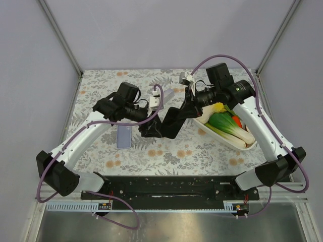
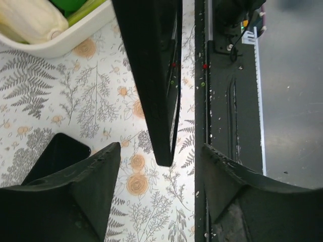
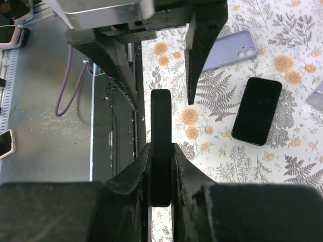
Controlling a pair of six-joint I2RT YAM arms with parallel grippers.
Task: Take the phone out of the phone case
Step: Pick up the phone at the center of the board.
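Well, the right gripper (image 3: 161,151) is squeezed tight on one end of a black phone case (image 3: 161,116). It holds the case up on its thin edge, off the table (image 2: 60,111). The left gripper (image 2: 160,151) is spread wide. Its fingers (image 2: 96,176) sit one on each side of the free end of the case, and neither one touches it.

From the side the case looks thick, with a thin lip along one face. I think the phone is inside it, but I cannot tell for sure.

To do this step well, I think the left fingers should first line up so the case sits in the middle of the gap. Then they can close slowly on just the free end. The right gripper needs to hold firm, so the case does not twist or slip when the other side pulls. A gentle pull at one corner should work better than a hard tug. Staying low over the table would be wise too, so nothing falls far.

A bare black phone (image 3: 257,117) lies flat on the table close by. A lilac case (image 3: 227,50) lies a bit past it. A white dish (image 2: 75,35) of vegetables sits near the other side. The arms should keep off all three.
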